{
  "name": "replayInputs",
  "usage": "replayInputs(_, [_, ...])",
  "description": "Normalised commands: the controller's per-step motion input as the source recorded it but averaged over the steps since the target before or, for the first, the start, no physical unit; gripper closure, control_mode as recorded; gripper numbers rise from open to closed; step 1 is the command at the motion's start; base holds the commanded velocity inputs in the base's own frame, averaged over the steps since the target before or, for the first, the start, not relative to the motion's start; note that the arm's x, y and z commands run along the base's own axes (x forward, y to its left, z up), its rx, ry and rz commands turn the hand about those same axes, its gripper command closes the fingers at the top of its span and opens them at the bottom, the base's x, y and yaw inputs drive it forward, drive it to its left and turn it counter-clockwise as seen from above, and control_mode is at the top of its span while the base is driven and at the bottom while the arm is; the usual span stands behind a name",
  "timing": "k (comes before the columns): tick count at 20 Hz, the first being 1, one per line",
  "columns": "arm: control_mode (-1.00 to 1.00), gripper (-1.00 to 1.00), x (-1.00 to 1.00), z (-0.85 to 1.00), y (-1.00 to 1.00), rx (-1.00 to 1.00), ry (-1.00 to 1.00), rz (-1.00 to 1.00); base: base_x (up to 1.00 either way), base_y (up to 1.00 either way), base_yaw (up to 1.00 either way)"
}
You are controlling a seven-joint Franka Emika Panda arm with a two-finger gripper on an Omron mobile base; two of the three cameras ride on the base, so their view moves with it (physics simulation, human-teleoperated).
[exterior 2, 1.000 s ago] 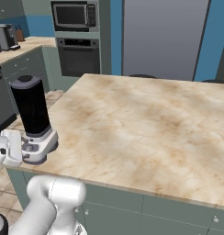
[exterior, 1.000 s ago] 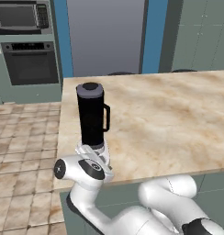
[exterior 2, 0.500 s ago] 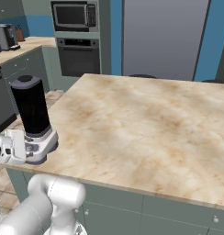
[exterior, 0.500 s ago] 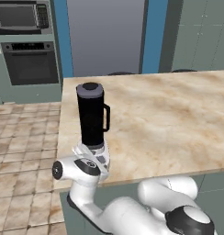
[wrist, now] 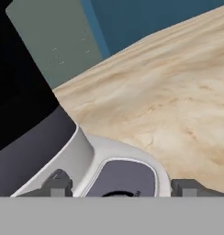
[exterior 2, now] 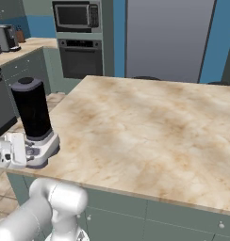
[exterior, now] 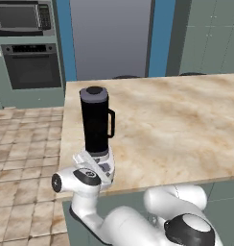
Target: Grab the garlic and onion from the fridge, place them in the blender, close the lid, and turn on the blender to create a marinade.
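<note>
Left base view: one blender (exterior: 97, 129) stands near the front left corner of the table (exterior: 186, 125), black jar upright on its grey base, handle toward the table's middle. One lid (exterior: 94, 91) sits on top of the jar, so the lid step looks done. Jar is opaque, so I can't confirm the garlic and onion are inside. One fridge (exterior: 111, 38) stands behind the table, door shut. One wall oven (exterior: 31, 65) with one microwave (exterior: 24, 16) above it, left of the fridge. The arm's wrist is right at the blender base, front side.

Right base view: same blender (exterior 2: 35, 123), lid (exterior 2: 25, 81) seated. The white hand presses in beside the base from the table edge. Fridge (exterior 2: 168, 40) closed. One toaster-like appliance (exterior 2: 6, 37) on the far side counter, well apart from the blender.

Hand view: claw (wrist: 120, 189) points straight at the blender base (wrist: 104, 167), dark button panel between its two finger tips. The tips stand apart, nothing held between them; whether they touch the panel I can't tell. The table (wrist: 169, 101) stretches beyond the base.

Judgement: fetching, loading and lidding look finished. What's left is pressing the power button; the claw is lined up for it.
</note>
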Motion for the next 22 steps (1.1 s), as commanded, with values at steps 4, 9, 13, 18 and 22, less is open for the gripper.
replayInputs(4, [-1.00, -1.00, 0.01, 0.01, 0.00, 0.00, -0.22, 0.00, 0.00, 0.00, 0.00])
replayInputs(9, [-1.00, -1.00, -0.27, 0.46, 0.00, 0.00, -0.18, 0.00, 0.00, 0.00, 0.00])
replayInputs(13, [-1.00, -1.00, -0.56, 0.44, 0.18, 0.00, -0.01, 0.00, 0.00, 0.00, 0.00])
replayInputs(18, [-1.00, -1.00, -0.88, 0.22, 0.02, 0.01, 0.00, -0.04, 0.00, 0.00, 0.00])
replayInputs(22, [-1.00, -1.00, -0.68, 0.54, -0.03, 0.00, -0.09, -0.05, 0.00, 0.00, 0.00])
